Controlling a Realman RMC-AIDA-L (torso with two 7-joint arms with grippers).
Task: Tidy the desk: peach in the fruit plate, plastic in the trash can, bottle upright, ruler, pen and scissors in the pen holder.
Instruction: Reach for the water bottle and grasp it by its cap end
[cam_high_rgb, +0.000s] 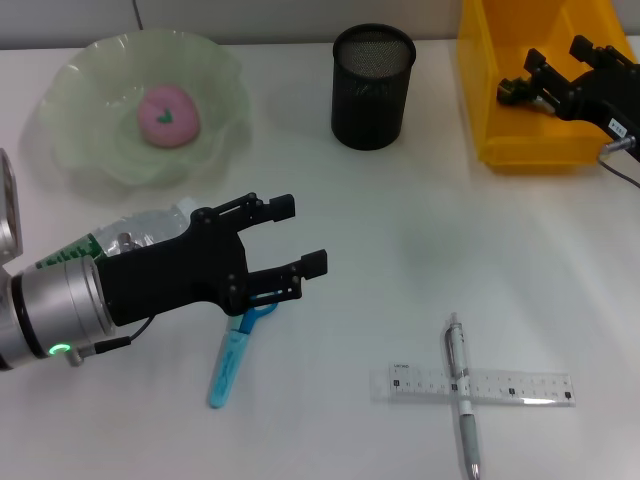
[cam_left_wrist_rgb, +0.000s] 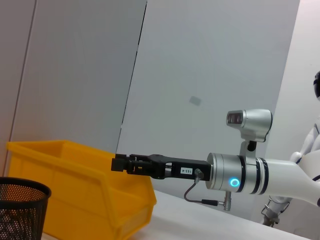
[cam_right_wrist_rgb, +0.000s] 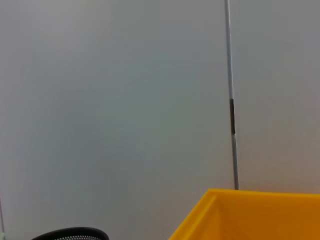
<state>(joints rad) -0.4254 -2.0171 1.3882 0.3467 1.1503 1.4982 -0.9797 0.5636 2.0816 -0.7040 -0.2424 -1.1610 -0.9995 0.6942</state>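
Note:
A pink peach (cam_high_rgb: 168, 116) lies in the green fruit plate (cam_high_rgb: 95, 150) at the back left. The bottle (cam_high_rgb: 135, 232) lies on its side under my left arm. My left gripper (cam_high_rgb: 300, 235) hovers open and empty well above the blue scissors (cam_high_rgb: 232, 358) on the table. Near the front right, the pen (cam_high_rgb: 461, 398) lies across the clear ruler (cam_high_rgb: 520, 386). My right gripper (cam_high_rgb: 522, 76) hangs open over the yellow trash can (cam_high_rgb: 500, 150), also seen as right gripper (cam_left_wrist_rgb: 119, 163). The black mesh pen holder (cam_high_rgb: 372, 88) stands at the back. The plastic is in view.
The yellow trash can (cam_left_wrist_rgb: 75, 190) and the pen holder (cam_left_wrist_rgb: 20, 205) stand side by side along the table's back edge, in front of a grey wall. Bare white table lies between the scissors and the pen.

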